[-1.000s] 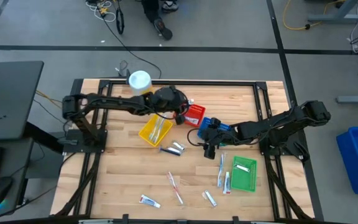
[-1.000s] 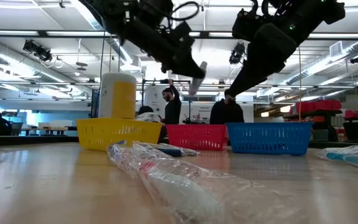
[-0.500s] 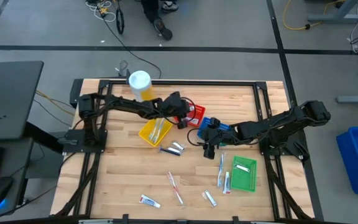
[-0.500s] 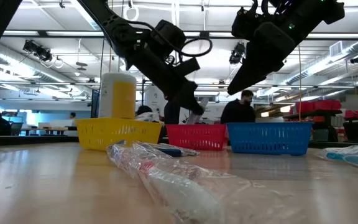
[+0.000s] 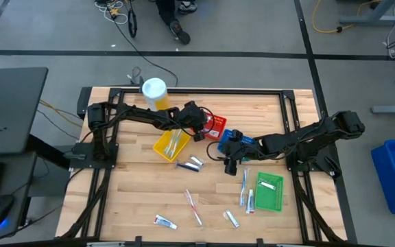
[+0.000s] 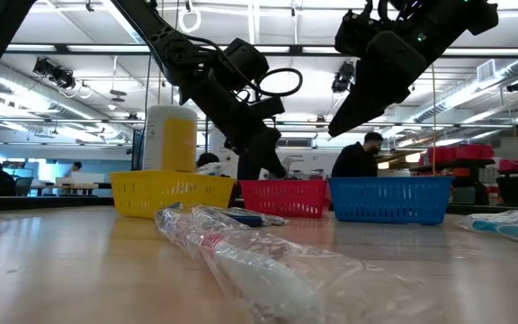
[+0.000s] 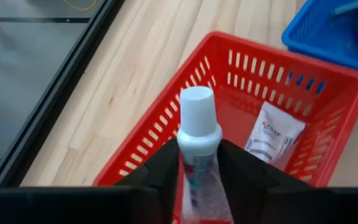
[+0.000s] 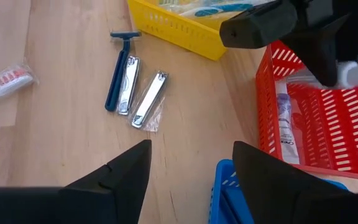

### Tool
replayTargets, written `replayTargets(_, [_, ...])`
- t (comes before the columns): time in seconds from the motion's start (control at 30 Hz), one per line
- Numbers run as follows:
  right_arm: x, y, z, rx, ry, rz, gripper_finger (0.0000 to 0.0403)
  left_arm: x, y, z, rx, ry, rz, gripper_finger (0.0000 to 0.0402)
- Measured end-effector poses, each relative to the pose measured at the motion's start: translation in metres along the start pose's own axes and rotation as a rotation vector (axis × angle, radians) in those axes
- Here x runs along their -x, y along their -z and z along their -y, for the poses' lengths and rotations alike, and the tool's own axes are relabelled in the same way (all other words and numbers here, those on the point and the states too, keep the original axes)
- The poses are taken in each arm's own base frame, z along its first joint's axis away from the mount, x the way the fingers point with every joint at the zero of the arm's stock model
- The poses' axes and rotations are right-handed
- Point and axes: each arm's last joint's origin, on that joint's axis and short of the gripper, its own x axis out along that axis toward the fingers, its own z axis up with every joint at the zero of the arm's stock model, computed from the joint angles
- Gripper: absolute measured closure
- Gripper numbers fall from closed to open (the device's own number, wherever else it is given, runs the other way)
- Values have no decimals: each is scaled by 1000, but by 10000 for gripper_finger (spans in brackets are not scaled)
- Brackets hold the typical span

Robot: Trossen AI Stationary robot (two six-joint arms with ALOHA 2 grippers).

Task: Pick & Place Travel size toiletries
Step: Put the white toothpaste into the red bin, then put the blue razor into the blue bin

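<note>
Pinching a small white tube (image 7: 197, 149) between its two fingers, my left pincer (image 5: 199, 128) hangs over the red basket (image 7: 303, 81). The tube's white cap sticks out from between the fingers. One more white tube (image 7: 273, 133) lies flat inside that red basket. My right pincer (image 5: 229, 162) waits beside the blue basket (image 5: 245, 143), with its fingers spread wide. On the table near the yellow basket (image 8: 173, 28) lie a blue razor (image 8: 117, 68) and nail clippers (image 8: 148, 98).
</note>
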Motion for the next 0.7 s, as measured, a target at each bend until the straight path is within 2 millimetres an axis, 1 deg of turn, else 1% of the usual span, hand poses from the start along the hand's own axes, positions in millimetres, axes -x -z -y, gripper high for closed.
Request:
replayTargets(0.1, [0,0,0,0,0,1,161,0,0,0,12,0,0,249])
replayTargets(0.2, [0,0,0,0,0,1,157,0,0,0,12,0,1,229])
replayTargets(0.3, [0,0,0,0,0,0,153,1,-1,3,19,2,3,217])
replayTargets(0.4, [0,0,0,0,0,0,150,7,-6,6,29,11,18,214])
replayTargets(0.53, [0,0,0,0,0,0,148,30,-21,10,57,31,57,218])
replayTargets(0.7, [0,0,0,0,0,1,157,81,-39,10,53,68,72,227])
